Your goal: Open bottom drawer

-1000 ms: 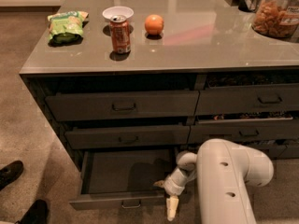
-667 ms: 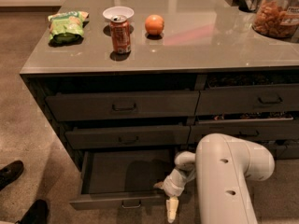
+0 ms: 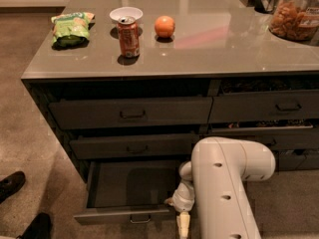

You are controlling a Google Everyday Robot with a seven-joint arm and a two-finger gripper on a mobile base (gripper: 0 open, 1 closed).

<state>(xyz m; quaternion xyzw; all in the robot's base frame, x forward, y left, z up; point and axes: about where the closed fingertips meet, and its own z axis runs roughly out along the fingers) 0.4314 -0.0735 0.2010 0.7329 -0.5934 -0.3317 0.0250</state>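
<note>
**Operator:** Grey speckled floor (image 3: 30,133) surrounds a dark grey cabinet with a glossy grey countertop (image 3: 209,44). Where does the task's thing lie?

**Technician:** The wide, low, dark grey bottom drawer (image 3: 130,185) sits at the foot of the left stack, pulled well out, its plain box exposed. Its long axis runs left to right, and its small dark loop handle (image 3: 140,218) sits mid-front.

**Operator:** And relative to the jaws?

**Technician:** The cream two-finger gripper (image 3: 183,225) hangs just beside the front's right end, at the tip of the white arm (image 3: 224,183). The handle lies to the gripper's left. The jaws are apart; no grasp on anything is visible.

**Operator:** Judgement?

**Technician:** The drawer appears essentially open.
</note>
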